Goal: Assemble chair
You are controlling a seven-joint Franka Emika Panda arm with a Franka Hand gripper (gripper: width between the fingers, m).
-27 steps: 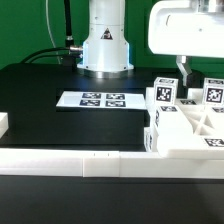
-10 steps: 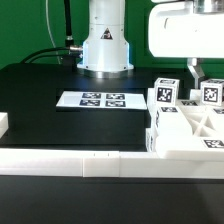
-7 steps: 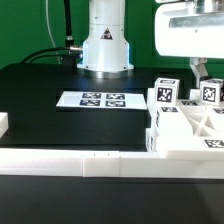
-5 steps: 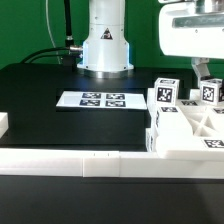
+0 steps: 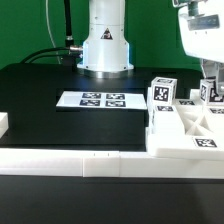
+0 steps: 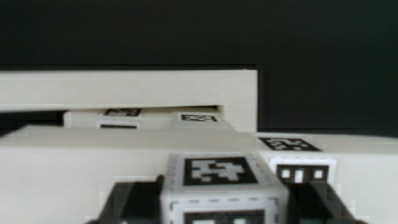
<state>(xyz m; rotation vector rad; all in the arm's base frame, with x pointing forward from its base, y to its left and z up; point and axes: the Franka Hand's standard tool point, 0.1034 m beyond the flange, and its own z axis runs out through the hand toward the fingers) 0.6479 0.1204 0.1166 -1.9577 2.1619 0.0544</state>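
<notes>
**Gripping a tagged post of the chair**

The gripper (image 6: 210,205) is partly closed, its dark fingers (image 6: 128,203) pressed against both sides of a square tagged post (image 6: 221,170). The chair (image 5: 185,125) sits directly beneath the gripper, touching the border rail (image 5: 70,161).

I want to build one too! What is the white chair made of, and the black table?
The chair looks like hard plastic: plain white, matt, with blocky square edges and printed black-and-white tags on it. The table looks covered in something dull and black, showing no shine; whether it is cloth, rubber or paint is unclear.
</notes>
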